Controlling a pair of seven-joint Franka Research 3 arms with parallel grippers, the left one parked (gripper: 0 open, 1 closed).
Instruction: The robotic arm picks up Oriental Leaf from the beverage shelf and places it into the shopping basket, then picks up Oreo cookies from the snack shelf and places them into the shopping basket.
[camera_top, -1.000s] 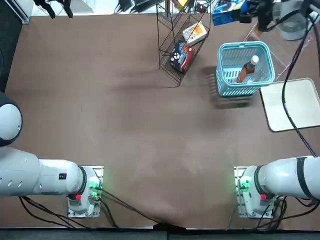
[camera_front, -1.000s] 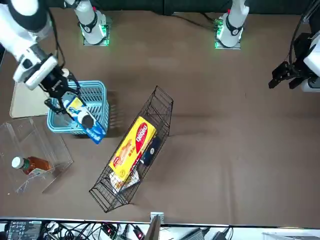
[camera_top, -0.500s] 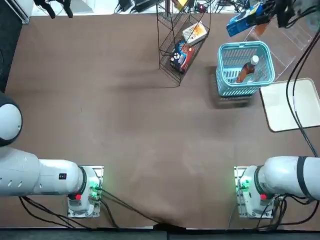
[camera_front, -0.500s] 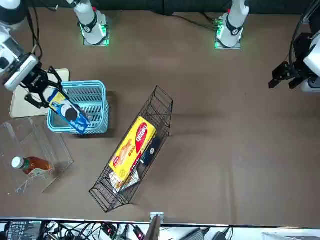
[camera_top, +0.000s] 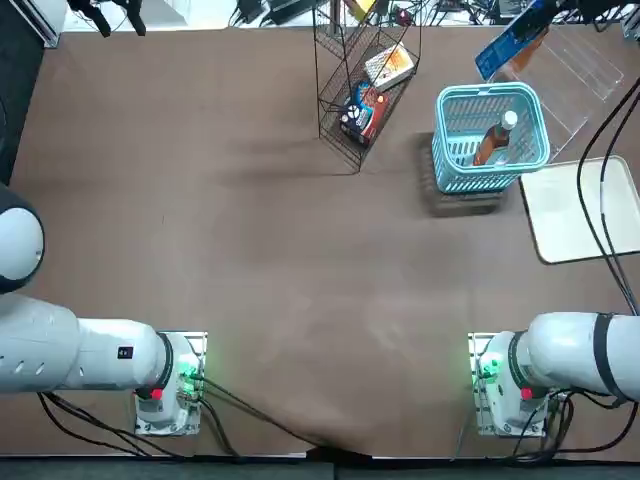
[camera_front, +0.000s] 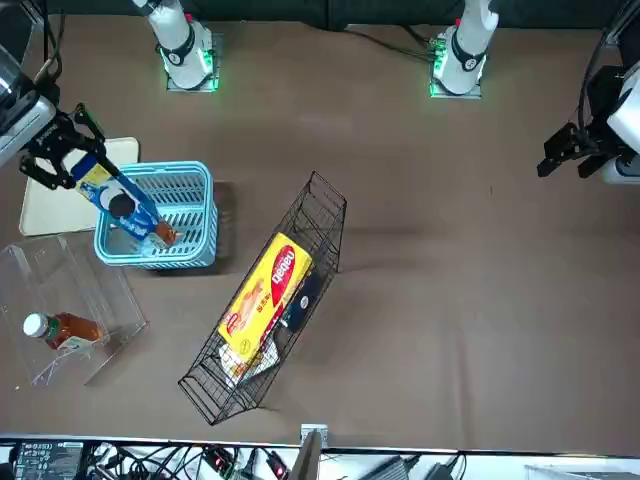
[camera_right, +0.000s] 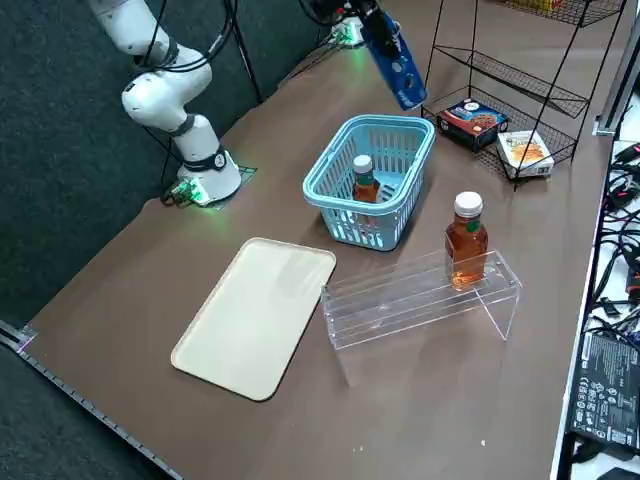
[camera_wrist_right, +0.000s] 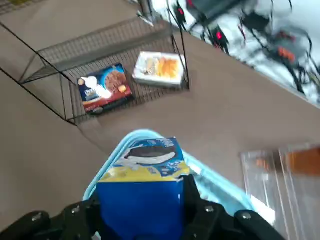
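My right gripper (camera_front: 68, 166) is shut on the Oreo cookies (camera_front: 122, 205), a blue box (camera_right: 393, 55) held tilted in the air above the turquoise shopping basket (camera_right: 338, 218). In the wrist view the box (camera_wrist_right: 142, 192) sits between both fingers with the basket rim (camera_wrist_right: 131, 137) below it. An Oriental Leaf bottle (camera_top: 493, 141) with a white cap leans inside the basket (camera_top: 446, 150). A second tea bottle (camera_right: 465, 243) stands on the clear beverage shelf (camera_right: 400, 300). The black wire snack shelf (camera_top: 340, 120) stands to the basket's left in the top view.
A cream tray (camera_top: 590, 215) lies flat on the robot's side of the clear stand. The wire rack (camera_front: 315, 215) holds a cream-orange box (camera_top: 390, 67) and a red-and-black pack (camera_top: 360, 108). Cables and gear lie beyond the far table edge.
The gripper has shifted the Oreo box a little toward the robot's right, still over the basket. The basket, bottles and rack have not moved.
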